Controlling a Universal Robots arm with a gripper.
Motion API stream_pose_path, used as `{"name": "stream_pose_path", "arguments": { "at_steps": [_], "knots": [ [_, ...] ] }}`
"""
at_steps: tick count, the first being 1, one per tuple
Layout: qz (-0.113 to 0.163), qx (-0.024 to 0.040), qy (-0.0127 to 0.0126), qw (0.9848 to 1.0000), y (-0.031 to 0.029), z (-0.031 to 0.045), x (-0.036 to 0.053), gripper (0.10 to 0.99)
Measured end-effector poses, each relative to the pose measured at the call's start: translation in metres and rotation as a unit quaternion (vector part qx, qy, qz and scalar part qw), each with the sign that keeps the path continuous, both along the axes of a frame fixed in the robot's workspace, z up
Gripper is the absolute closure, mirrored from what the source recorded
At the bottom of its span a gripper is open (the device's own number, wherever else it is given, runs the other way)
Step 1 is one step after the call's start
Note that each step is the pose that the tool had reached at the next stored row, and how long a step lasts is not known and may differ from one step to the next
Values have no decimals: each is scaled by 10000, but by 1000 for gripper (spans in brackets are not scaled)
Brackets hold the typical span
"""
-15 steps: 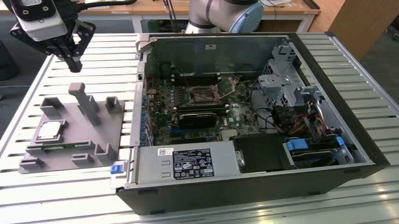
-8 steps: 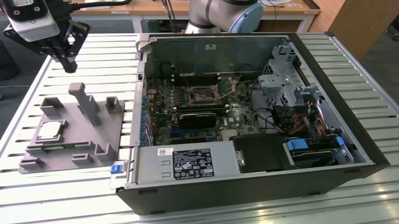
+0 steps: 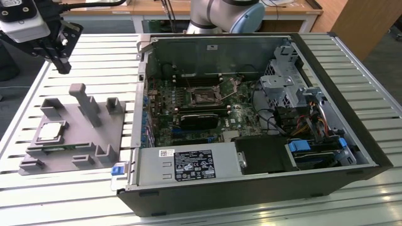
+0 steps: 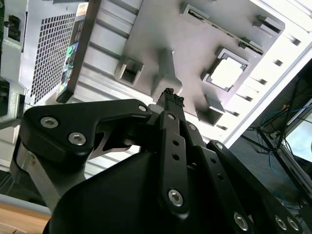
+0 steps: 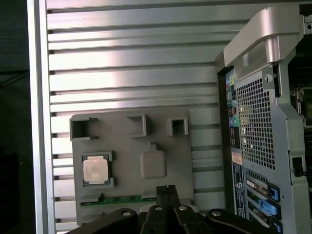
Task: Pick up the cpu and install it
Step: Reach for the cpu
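A black gripper (image 3: 61,66) hangs in the air over the slatted metal counter (image 3: 100,56), its fingers pressed together and holding nothing. Below it lies a grey holder (image 3: 78,134) with the cpu (image 3: 52,132) seated flat in a square recess, apart from the gripper. A green memory stick (image 5: 117,200) lies along the holder's edge. To the exterior view's right stands an open computer case (image 3: 251,188), its motherboard socket (image 3: 202,97) facing up.

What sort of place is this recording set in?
Probably a robotics lab or workshop: a slatted metal table carries an open computer case and a grey holder with the cpu, wooden desks behind.
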State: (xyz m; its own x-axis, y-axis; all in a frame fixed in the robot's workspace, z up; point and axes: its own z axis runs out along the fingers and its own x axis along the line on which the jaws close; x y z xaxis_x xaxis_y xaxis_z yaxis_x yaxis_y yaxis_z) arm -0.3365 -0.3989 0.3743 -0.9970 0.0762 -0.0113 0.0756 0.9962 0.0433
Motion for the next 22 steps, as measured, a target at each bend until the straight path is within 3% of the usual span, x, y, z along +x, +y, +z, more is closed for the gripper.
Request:
{"name": "stream_pose_path", "arguments": {
  "at_steps": [22],
  "knots": [
    [0, 1, 10, 10000, 0, -24, -349, 980]
  ]
}}
